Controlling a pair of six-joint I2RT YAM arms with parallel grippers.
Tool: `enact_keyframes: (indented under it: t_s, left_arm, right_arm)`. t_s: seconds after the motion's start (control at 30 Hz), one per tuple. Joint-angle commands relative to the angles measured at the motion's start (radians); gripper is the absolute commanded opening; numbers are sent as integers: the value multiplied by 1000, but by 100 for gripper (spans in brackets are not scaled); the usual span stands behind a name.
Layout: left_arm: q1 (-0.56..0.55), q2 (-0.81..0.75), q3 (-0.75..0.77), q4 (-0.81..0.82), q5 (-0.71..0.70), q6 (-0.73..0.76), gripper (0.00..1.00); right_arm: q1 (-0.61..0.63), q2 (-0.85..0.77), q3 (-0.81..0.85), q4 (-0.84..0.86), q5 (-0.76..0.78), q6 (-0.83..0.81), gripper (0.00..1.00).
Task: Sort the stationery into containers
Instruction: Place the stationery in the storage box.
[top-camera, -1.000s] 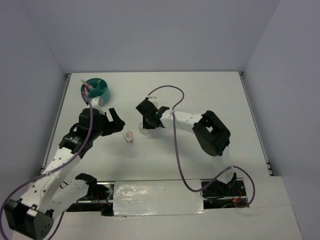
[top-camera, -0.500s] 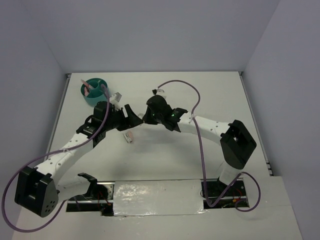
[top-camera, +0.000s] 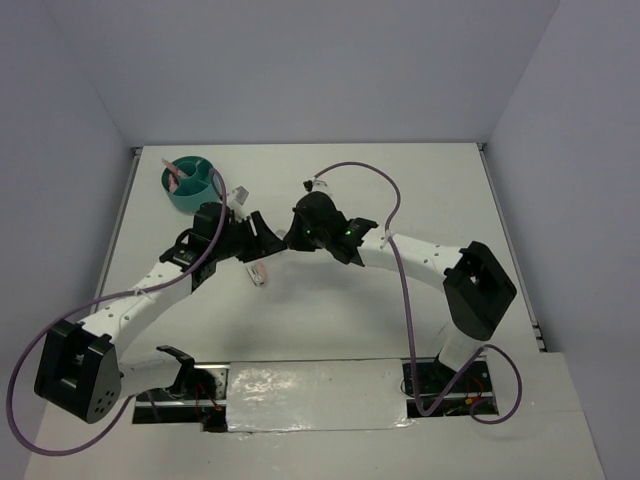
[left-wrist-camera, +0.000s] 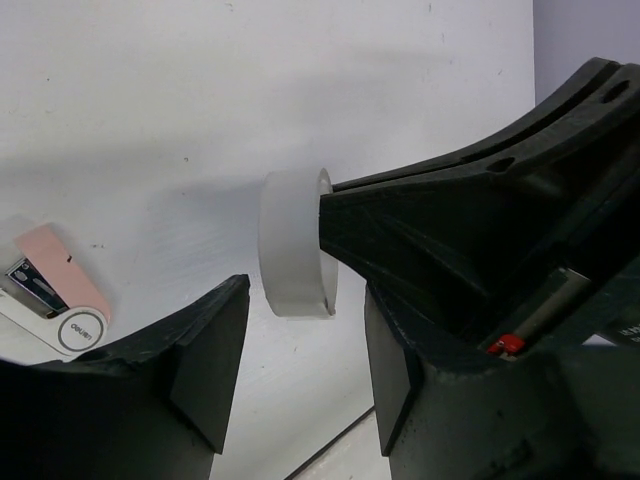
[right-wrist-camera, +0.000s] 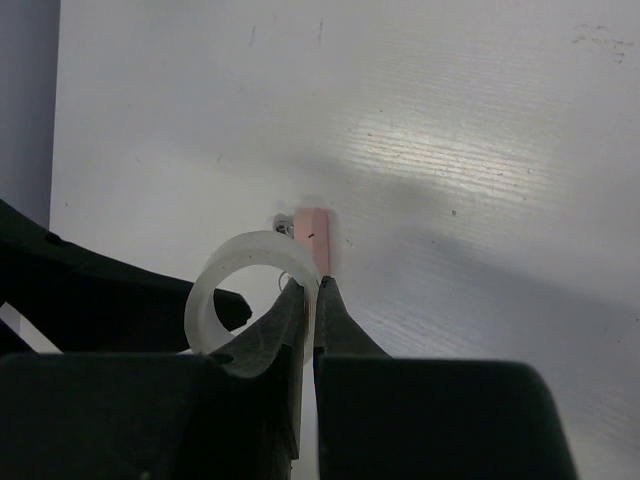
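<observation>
Pink piece (left-wrist-camera: 62, 278) shows a round logo, maybe "deli"; right end effector (right-wrist-camera: 310, 288) pinches the clear ring (right-wrist-camera: 212, 290), left end effector (left-wrist-camera: 304, 294) gapes around it

Ring (left-wrist-camera: 290, 245) in R jaws; cup (top-camera: 180, 198) far L.

Left arm (top-camera: 115, 318), right arm (top-camera: 420, 258): white links, black joints and jaws, purple cables.

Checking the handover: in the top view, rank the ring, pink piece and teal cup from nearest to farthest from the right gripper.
1. Ring, pinched by the right gripper.
2. Pink piece, lying left of it, toward the near edge.
3. Teal cup, far left corner.
</observation>
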Motion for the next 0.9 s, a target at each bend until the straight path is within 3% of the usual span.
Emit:
enact_keyframes:
  t_s: [0.0, 0.07, 0.17, 0.2, 0.4, 0.43, 0.47, 0.53, 0.57, 0.6, 0.63, 0.67, 0.73, 0.87]
  left_arm:
    - [-4, 0, 6, 27, -14, 22, 62]
    - [-4, -7, 11, 18, -32, 30, 60]
    - [-4, -11, 16, 27, -25, 30, 41]
    - [-4, -11, 17, 28, -23, 27, 39]
    - [-4, -25, 25, 44, -3, 38, 39]
    - [-4, -27, 31, 42, 1, 42, 33]
    - [-4, -25, 34, 42, 7, 44, 17]
    - [-4, -17, 48, 42, 14, 55, 4]
    - [-4, -16, 54, 44, 12, 58, 0]
    - [-4, -13, 74, 42, 1, 76, 0]
    - [-2, -2, 91, 25, -18, 93, 0]
    - [-2, 7, 118, -8, -50, 111, 0]
    - [10, 47, 213, -117, -179, 168, 0]
    - [103, 151, 371, -231, -287, 188, 0]
  right_arm:
    - [4, -73, -17, 54, -10, -13, 0]
    - [4, -84, -34, 69, -13, -15, 0]
    - [6, -91, -32, 62, -11, -19, 0]
    - [4, -88, -29, 57, -11, -19, 0]
    - [6, -73, -20, 55, -30, -28, 0]
    - [6, -71, -20, 55, -37, -30, 0]
    - [7, -70, -22, 61, -42, -30, 0]
    - [4, -76, -40, 89, -67, -30, 0]
    - [1, -84, -52, 133, -106, -30, 4]
    - [-3, -87, -72, 152, -132, -30, 16]
    - [-23, -88, -80, 155, -168, -25, 57]
    - [-37, -100, -89, 154, -174, -21, 68]
    - [-74, -130, -146, 155, -173, -12, 76]
    - [-181, -289, -304, 195, -154, -10, 80]
